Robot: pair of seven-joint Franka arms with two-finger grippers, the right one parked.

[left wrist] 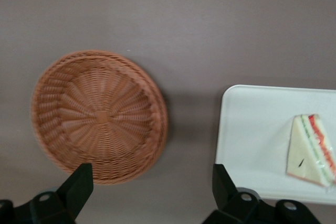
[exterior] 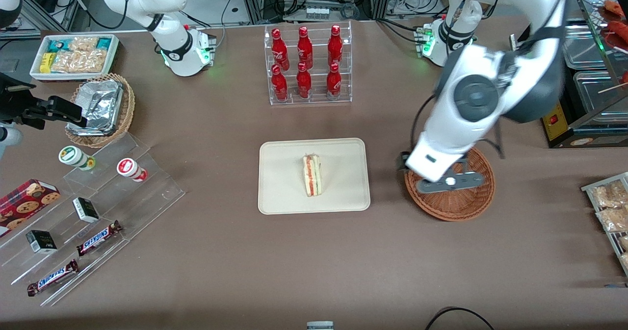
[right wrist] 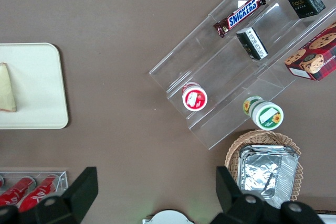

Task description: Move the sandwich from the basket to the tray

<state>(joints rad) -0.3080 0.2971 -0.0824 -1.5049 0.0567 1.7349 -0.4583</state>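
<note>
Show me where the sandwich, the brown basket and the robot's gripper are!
sandwich [exterior: 312, 175]: front view, its striped filling edge, lying on the tray.
basket [left wrist: 98, 115]: left wrist view, woven middle; nothing in it.
gripper [left wrist: 149, 190]: left wrist view, gap between its open fingers, above the basket.

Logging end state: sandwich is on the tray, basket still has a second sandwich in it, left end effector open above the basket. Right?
One error: the basket is empty, as the left wrist view shows. The rest holds: the sandwich lies on the tray, and the left end effector is open above the basket.
</note>
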